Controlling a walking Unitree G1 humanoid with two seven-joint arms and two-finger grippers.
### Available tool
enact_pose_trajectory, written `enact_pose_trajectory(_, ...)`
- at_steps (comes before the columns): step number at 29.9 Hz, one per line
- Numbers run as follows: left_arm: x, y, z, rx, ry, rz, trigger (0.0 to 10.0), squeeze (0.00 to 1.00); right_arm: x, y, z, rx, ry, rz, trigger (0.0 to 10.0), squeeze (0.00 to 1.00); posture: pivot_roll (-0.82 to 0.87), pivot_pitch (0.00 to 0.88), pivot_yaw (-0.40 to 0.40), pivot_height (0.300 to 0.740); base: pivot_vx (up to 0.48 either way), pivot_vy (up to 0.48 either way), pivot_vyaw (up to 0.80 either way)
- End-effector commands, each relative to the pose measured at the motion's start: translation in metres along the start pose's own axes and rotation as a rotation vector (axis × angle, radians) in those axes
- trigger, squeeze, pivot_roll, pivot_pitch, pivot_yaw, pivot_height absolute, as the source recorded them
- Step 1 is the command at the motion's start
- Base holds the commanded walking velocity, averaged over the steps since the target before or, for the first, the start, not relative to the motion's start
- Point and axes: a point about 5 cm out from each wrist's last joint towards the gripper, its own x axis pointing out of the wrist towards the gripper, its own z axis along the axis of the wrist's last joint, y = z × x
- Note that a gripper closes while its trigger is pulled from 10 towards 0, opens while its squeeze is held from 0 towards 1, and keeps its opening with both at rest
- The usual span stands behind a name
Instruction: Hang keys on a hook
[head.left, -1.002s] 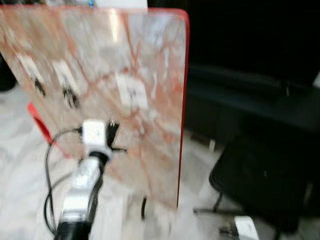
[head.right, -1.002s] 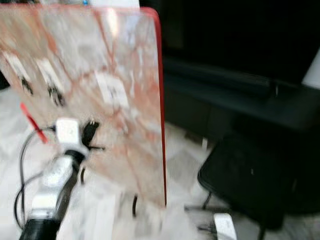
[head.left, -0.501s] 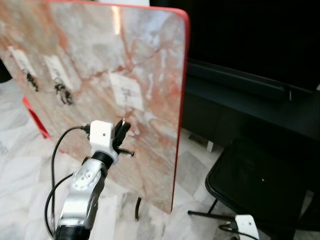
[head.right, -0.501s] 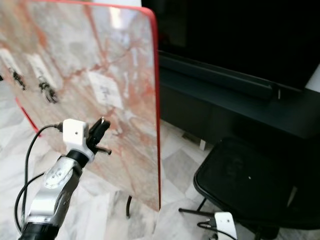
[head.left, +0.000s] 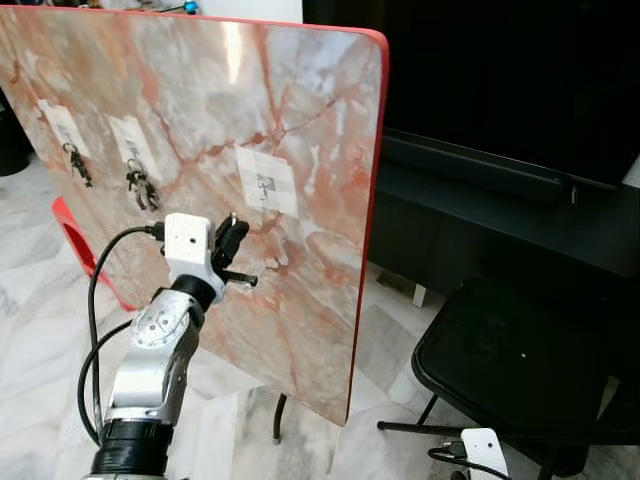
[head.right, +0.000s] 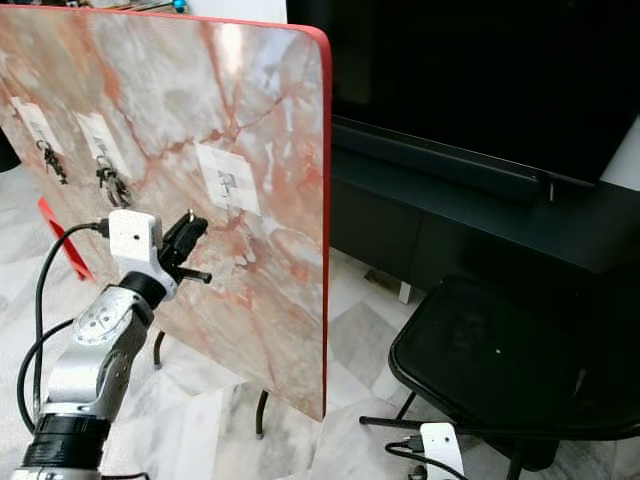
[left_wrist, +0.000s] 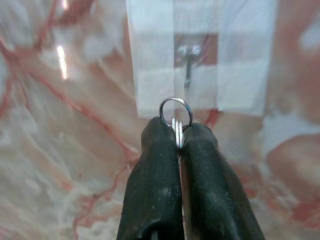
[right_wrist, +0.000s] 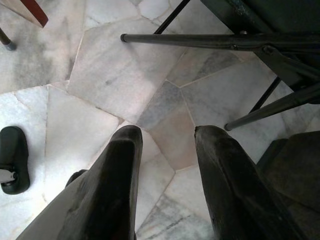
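A tall marble-patterned board (head.left: 290, 120) with a glossy pink-and-white veined face and a thin red rim stands upright on the pale stone floor (right_wrist: 105, 85). Beside its right edge sit a long dark cabinet (head.left: 500, 215) and a black folding chair (head.left: 520, 350) with thin metal legs. Three white adhesive pads are stuck in a row across the board's upper half; the two toward the left edge already carry dark bunches of keys (head.left: 139, 187), while the pad nearest the right edge holds a bare small metal hook (left_wrist: 188, 52).

The left gripper (left_wrist: 176, 131) is raised in front of that free pad, just below the hook, its jaws pressed together on the keys' ring (left_wrist: 175, 111), a thin bright wire loop that sticks out past the tips. The keys themselves are hidden between the fingers. The right gripper (right_wrist: 165, 135) hangs low by the chair with its jaws apart and nothing in them.

The risk, as I judge it, is in the last approach: the ring is small and smooth, the hook's tip short, so a slight misalignment could push the loop against the pad or the slick board instead of over the tip. Releasing before the ring is seated would drop the keys to the hard floor. Pressing too hard might peel the pad or rock the board.
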Motion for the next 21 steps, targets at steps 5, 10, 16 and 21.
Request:
enact_pose_trajectory(5, 0.016, -0.001, 0.005, 0.034, 0.028, -0.001, 10.0, 0.0, 0.0, 0.0, -0.001, 0.009, 0.002, 0.0, 10.0, 0.0, -0.06, 0.0, 0.022, 0.723, 0.0, 0.0, 0.0)
enact_pose_trajectory(10, 0.021, -0.001, 0.007, 0.035, 0.024, 0.005, 10.0, 0.0, 0.0, 0.0, -0.001, 0.01, 0.001, -0.001, 10.0, 0.0, -0.06, 0.0, 0.022, 0.723, 0.0, 0.0, 0.0)
enact_pose_trajectory(16, 0.023, -0.004, 0.006, 0.038, 0.026, -0.003, 10.0, 0.0, 0.0, -0.001, -0.001, 0.007, 0.002, 0.0, 10.0, 0.0, -0.06, 0.0, 0.02, 0.723, 0.0, 0.0, 0.0)
enact_pose_trajectory(21, 0.025, -0.009, 0.007, 0.048, 0.02, -0.028, 10.0, 0.0, 0.0, -0.001, 0.0, 0.007, 0.002, 0.0, 10.0, 0.0, -0.06, 0.0, 0.02, 0.723, 0.0, 0.0, 0.0)
